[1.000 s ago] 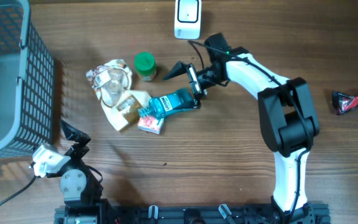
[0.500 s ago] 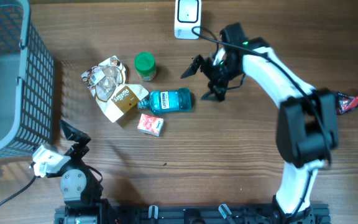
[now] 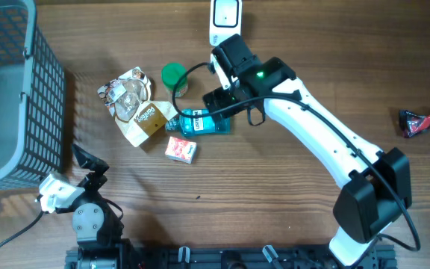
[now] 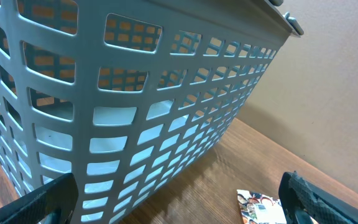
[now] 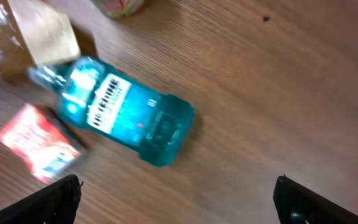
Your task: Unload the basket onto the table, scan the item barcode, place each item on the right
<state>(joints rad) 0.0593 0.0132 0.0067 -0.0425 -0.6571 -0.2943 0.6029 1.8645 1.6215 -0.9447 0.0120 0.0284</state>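
Teal mouthwash bottle (image 5: 126,112) lies on its side near the white scanner (image 3: 225,19), beneath the right gripper (image 5: 176,191), jaws spread wide; an off-centre pinch might roll it or cover its barcode.

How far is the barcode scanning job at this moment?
Nothing done yet: the teal plastic mouthwash bottle lies loose on the wooden table, brand label up. In hand: the right gripper hovers open above it. Remaining: grip it and show the barcode to the white box-shaped device, probably the scanner.
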